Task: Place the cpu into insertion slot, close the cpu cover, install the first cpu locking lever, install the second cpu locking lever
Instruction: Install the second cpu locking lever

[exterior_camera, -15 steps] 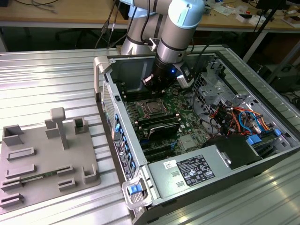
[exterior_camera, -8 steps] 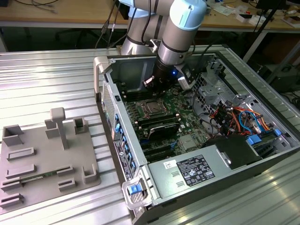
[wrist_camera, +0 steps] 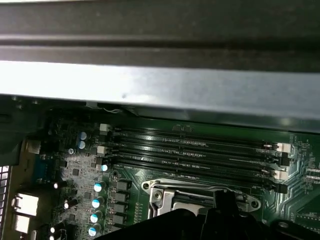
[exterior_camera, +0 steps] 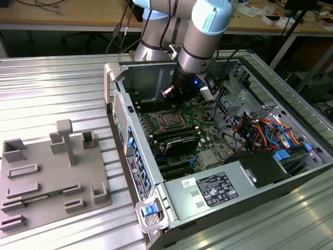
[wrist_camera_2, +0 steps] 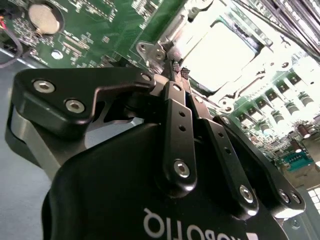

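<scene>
Reaching down into the open computer case on the metal table, with the gripper hovering right at a corner of the insertion slot; fingertips pressing together, nothing showing between them. In the second wrist view, lying bright and flat inside the socket, the cpu, framed by the silver cpu cover. Sitting well apart toward the exterior view's left, a grey fixture tray. Running beside the socket in the first wrist view, long black memory slots
</scene>
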{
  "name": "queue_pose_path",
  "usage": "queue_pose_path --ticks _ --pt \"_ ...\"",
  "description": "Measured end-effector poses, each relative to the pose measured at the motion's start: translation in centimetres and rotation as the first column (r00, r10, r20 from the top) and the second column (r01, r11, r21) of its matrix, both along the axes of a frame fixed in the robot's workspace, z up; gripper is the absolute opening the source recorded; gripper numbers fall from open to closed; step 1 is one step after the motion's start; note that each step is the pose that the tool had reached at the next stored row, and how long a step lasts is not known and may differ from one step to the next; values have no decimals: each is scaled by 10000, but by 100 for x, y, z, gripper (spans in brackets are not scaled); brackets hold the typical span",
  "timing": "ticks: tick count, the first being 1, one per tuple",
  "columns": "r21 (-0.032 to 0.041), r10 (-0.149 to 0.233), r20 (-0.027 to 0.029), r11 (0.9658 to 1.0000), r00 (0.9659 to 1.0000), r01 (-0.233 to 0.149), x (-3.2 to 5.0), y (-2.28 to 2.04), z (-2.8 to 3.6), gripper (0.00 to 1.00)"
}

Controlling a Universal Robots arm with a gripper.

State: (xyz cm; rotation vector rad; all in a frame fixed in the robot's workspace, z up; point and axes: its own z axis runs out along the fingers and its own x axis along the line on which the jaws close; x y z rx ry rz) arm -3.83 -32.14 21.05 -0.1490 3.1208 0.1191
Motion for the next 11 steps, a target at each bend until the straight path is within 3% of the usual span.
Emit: queue_pose_path --ticks 2,3,8,11 --pt "-44 0 1 10000 10000 0 16 -2 0 11" --pt "-104 0 0 9999 10000 0 20 -6 0 11" --pt "-519 1 -1 9987 10000 -1 26 -14 8 11" --pt "-675 0 -1 9977 10000 0 31 -30 42 11"
